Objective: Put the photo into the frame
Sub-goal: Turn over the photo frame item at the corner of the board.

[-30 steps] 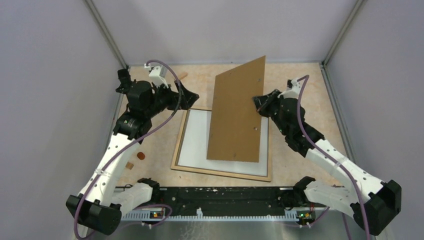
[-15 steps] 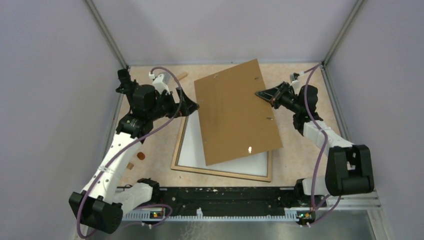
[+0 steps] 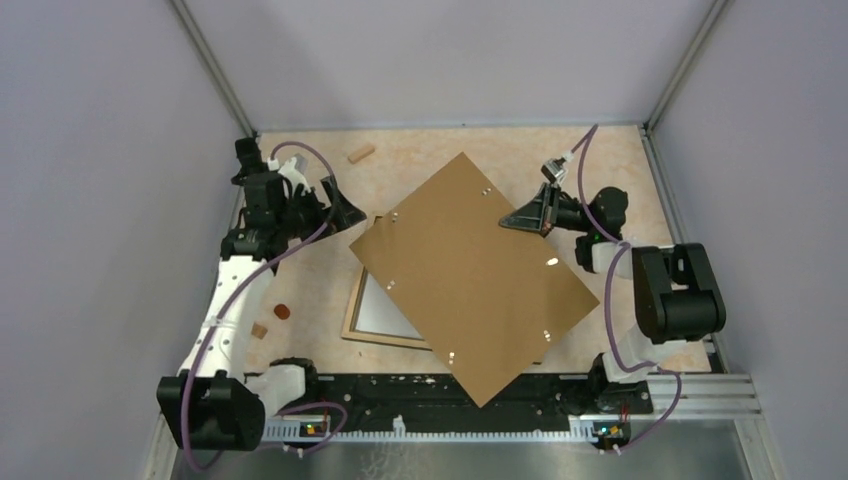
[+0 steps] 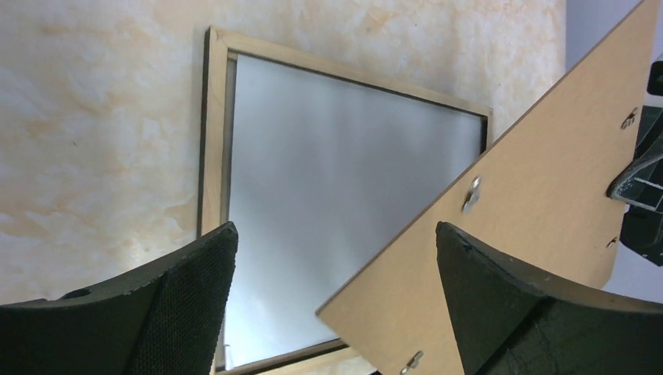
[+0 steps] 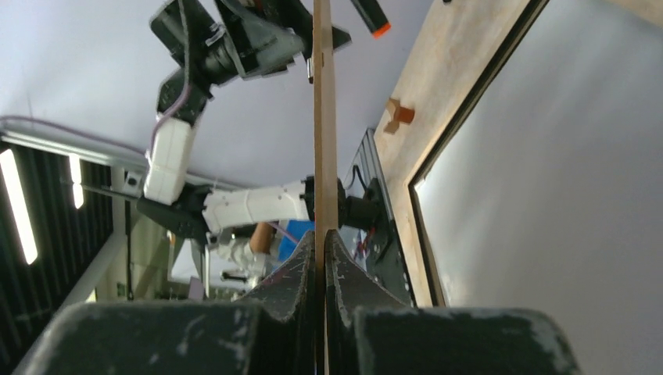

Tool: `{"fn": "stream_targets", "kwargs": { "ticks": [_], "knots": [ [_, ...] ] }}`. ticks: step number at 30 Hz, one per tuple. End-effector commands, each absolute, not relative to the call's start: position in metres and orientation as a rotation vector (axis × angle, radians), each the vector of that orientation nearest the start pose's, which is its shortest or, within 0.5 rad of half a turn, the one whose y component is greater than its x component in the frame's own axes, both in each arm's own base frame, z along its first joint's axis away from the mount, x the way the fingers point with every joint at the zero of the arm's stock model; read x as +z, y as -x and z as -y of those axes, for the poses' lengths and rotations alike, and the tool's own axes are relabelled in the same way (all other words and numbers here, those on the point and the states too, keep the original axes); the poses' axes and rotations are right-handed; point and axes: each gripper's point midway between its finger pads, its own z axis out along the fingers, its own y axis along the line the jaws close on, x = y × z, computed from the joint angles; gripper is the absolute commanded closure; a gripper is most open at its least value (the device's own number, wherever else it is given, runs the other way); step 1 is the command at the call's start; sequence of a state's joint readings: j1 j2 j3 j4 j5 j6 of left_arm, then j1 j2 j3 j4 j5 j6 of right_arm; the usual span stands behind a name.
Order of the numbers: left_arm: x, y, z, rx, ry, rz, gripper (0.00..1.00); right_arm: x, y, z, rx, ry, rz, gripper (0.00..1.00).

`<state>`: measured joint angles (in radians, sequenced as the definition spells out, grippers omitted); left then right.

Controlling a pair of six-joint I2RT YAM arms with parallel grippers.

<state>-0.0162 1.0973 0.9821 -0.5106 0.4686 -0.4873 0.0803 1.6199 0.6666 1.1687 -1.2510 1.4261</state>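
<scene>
The frame point(image 3: 352, 310) lies flat mid-table, pale wood face up, round a plain white-grey pane point(image 4: 336, 172); no printed photo shows in any view. My right gripper point(image 3: 515, 220) is shut on the far right edge of the brown backing board point(image 3: 470, 275) and holds it flat and skewed above the frame, covering most of it. The right wrist view shows the board edge-on point(image 5: 324, 117) between my shut fingers point(image 5: 324, 238). My left gripper point(image 3: 345, 212) is open and empty over the frame's far left corner point(image 4: 215, 133); the board's corner point(image 4: 532, 226) shows beyond my open fingers.
A small wooden block point(image 3: 361, 153) lies at the far left. A small red-brown piece point(image 3: 282, 312) and a small tan piece point(image 3: 259, 330) lie left of the frame. The black base rail point(image 3: 400, 395) runs along the near edge. Grey walls close in on both sides.
The right arm has swung the board down from a slant to flat and turned it diagonally over the frame. The left arm has drawn back to the left.
</scene>
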Motion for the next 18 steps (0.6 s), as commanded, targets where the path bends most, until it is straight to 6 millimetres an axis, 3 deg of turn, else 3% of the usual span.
{"fn": "stream_targets", "kwargs": {
  "ticks": [1, 7, 12, 18],
  "knots": [
    [0.262, -0.314, 0.100, -0.681, -0.001, -2.111, 0.02, 0.229, -0.271, -0.212, 1.969, 0.330, -1.861, 1.00],
    [0.258, -0.294, 0.166, -1.242, -0.254, -2.022, 0.02, 0.227, -0.258, -0.230, 2.002, 0.451, -1.862, 1.00],
    [0.251, -0.287, 0.188, -1.427, -0.357, -2.014, 0.03, 0.223, -0.249, -0.237, 2.023, 0.497, -1.881, 1.00],
    [0.248, -0.266, 0.208, -1.683, -0.441, -1.965, 0.18, 0.219, -0.252, -0.241, 2.000, 0.516, -1.899, 1.00]
  ]
}}
